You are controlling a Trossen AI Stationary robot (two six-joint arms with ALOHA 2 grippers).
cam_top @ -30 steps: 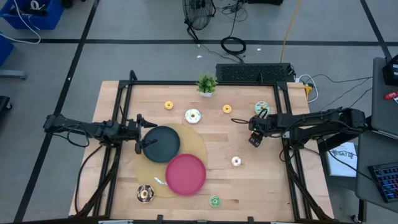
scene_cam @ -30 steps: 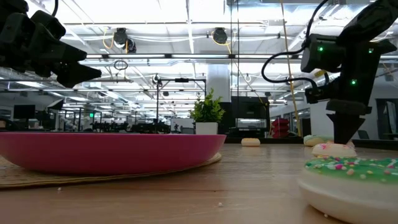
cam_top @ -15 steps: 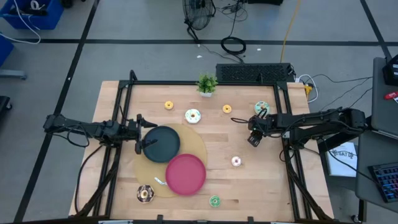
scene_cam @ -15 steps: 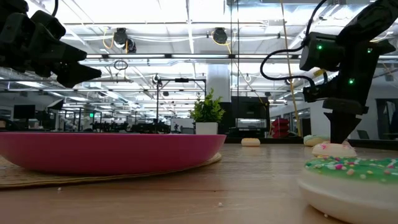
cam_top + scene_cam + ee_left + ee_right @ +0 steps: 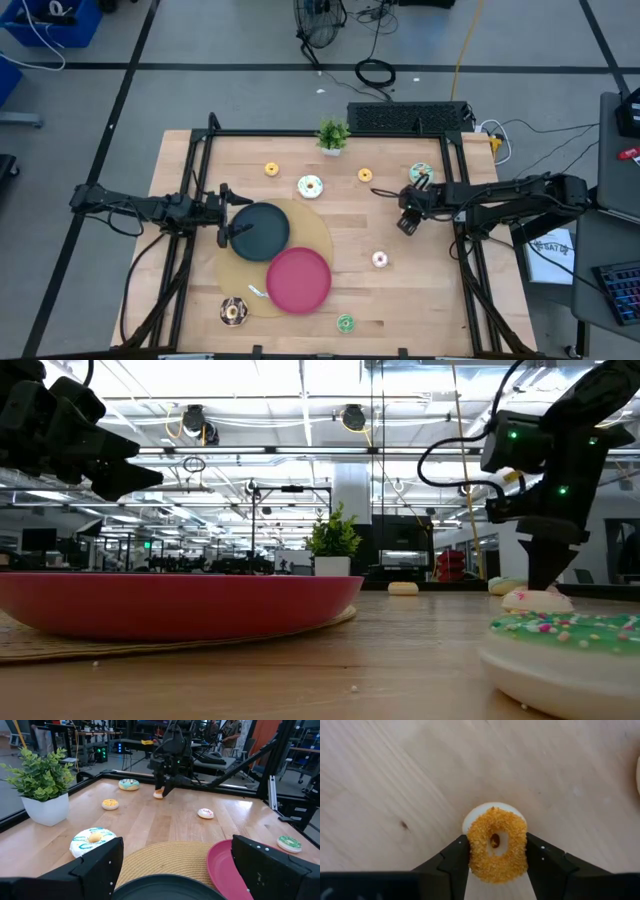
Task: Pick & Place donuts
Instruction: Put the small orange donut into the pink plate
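A: What has moved since a second ago?

B: Only the right gripper [image 5: 406,224]. It has shifted slightly on the right side of the table, and its fingers [image 5: 456,861] have closed in; they now press on both sides of an orange-crumbed donut [image 5: 497,844]. Everything else lies as it did.

A: Start at the near edge, then.

B: Closest, a green-iced donut with sprinkles [image 5: 345,323] and a chocolate-brown donut [image 5: 233,312] sit near the front edge, the brown one at the rim of the round woven mat [image 5: 318,235]. The pink plate [image 5: 298,279] lies partly on that mat.

A: And further in?

B: A pink-white donut [image 5: 380,260] lies alone on the wood, right of the pink plate. The dark plate [image 5: 260,231] sits on the mat, and the left gripper [image 5: 231,214] hangs at its left edge with jaws wide apart, holding nothing.

A: The far side?

B: A white donut with teal stripes [image 5: 310,187], a yellow donut [image 5: 271,169], an orange donut [image 5: 365,175] and a mint donut [image 5: 421,174] lie in a loose row. The potted plant [image 5: 333,135] stands at the far edge.
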